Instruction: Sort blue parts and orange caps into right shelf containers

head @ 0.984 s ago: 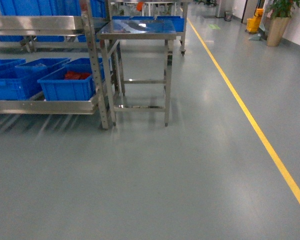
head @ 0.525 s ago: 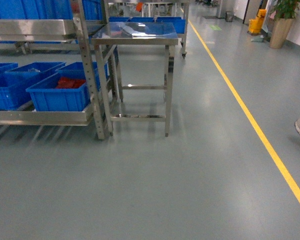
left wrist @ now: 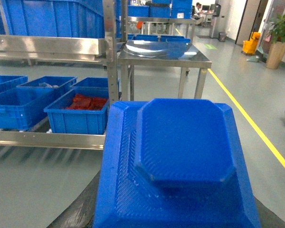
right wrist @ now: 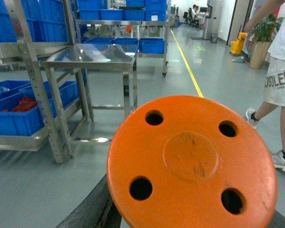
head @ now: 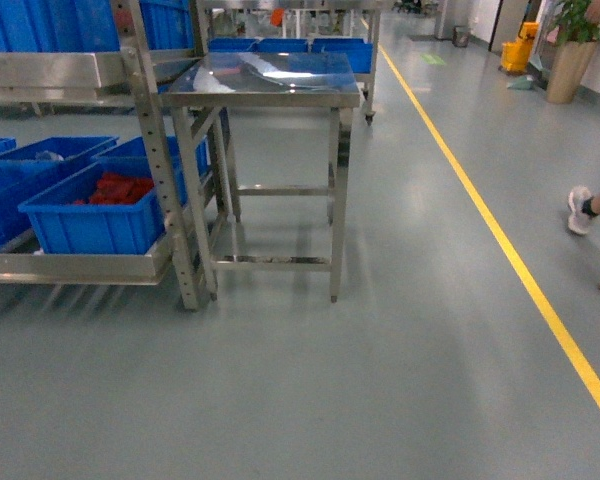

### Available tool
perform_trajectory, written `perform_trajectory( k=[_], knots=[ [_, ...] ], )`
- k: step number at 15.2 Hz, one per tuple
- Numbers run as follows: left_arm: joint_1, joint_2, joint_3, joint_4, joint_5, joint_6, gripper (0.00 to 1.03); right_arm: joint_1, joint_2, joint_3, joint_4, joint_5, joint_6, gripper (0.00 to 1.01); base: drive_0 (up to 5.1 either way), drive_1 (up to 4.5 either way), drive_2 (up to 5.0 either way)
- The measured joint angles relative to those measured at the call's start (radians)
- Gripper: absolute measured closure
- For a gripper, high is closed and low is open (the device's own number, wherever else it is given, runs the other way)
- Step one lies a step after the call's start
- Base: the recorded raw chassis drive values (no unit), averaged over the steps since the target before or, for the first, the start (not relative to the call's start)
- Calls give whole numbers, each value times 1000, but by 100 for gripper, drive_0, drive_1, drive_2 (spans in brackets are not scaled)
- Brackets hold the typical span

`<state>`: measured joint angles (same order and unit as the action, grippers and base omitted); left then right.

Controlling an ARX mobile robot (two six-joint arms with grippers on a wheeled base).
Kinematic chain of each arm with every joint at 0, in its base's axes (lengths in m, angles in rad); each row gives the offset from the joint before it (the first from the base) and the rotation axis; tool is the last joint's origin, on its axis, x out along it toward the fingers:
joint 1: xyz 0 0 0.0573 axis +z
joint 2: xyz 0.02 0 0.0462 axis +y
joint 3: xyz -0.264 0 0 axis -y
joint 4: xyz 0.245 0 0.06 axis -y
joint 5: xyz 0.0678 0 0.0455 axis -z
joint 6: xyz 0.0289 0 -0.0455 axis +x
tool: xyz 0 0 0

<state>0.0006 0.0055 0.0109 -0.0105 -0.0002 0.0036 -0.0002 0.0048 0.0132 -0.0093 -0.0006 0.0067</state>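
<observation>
Fingers of both arms hidden, both most likely gripping: blue part (left wrist: 180, 161) and orange cap (right wrist: 192, 164) fill the wrist views, undelivered; shelf crates (head: 95, 215) lie ahead.

We note a steel shelf (head: 150, 150) at ten o'clock carrying blue crates (head: 95, 215); beside it a steel bench (head: 265, 85) on the grey floor (head: 310, 380).
</observation>
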Motion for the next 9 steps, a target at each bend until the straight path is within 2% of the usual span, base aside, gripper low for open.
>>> perform_trajectory(
  k=[9],
  knots=[
    [0, 0, 0, 3, 0, 0, 61, 0, 0, 0, 2, 0, 0, 57, 7, 437, -424]
  ],
)
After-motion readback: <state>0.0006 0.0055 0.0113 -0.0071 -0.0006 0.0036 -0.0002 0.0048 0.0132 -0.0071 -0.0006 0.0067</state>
